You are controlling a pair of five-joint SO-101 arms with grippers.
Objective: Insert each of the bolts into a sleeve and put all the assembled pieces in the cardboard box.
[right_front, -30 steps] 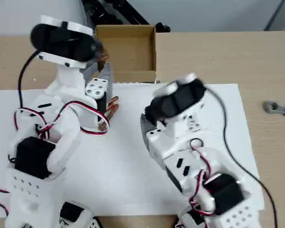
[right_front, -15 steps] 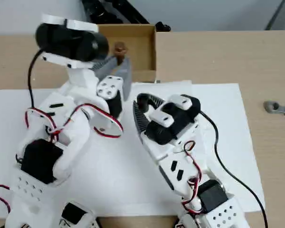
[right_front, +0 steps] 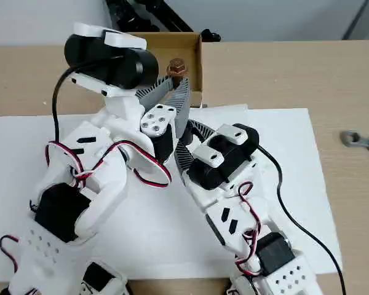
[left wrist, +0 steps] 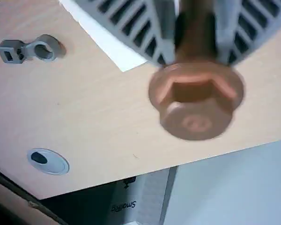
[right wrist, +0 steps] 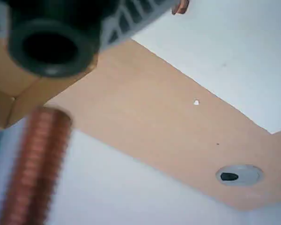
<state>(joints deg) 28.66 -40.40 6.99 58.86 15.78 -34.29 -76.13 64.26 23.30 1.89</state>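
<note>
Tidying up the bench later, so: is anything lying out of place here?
A small grey ring-ended part lies alone on the bare table, off the white sheet. Otherwise normal: left tool grips a bolt, right tool a sleeve.

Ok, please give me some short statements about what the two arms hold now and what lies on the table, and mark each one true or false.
1. The left arm's jaws hold a copper-coloured bolt with a hexagonal head. True.
2. The right arm's jaws hold nothing. False: they grip a black tubular sleeve.
3. The bolt sits inside the sleeve. False: the sleeve's bore is empty, and the bolt's thread is beside it, apart.
4. A small grey part with a ring end lies on the bare wooden table, off the white sheet. True.
</note>
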